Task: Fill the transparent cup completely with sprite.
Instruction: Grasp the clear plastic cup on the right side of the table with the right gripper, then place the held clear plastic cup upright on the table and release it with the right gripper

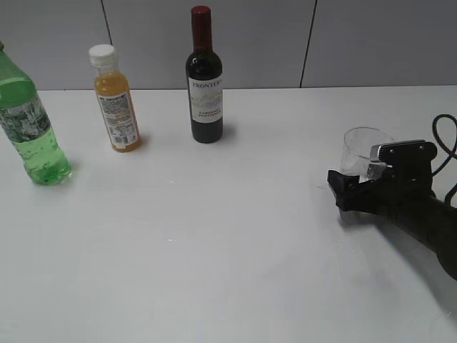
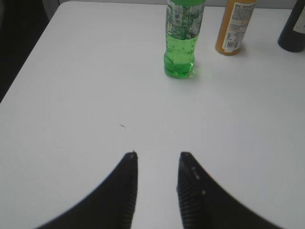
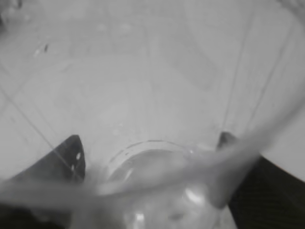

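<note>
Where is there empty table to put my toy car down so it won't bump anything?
The big bare patch is the middle and front of the table, between the Sprite bottle on the left and the right gripper at the transparent cup. The back left is crowded: juice bottle and wine bottle.

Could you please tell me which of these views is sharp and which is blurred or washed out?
Exterior view: sharp, even light, soft shadows beside the wine bottle and juice bottle. Left wrist view: table sharp, left claw fingertips slightly soft. Right wrist view: greyish and blurred, the transparent cup too close to focus, between the right claw fingers.
</note>
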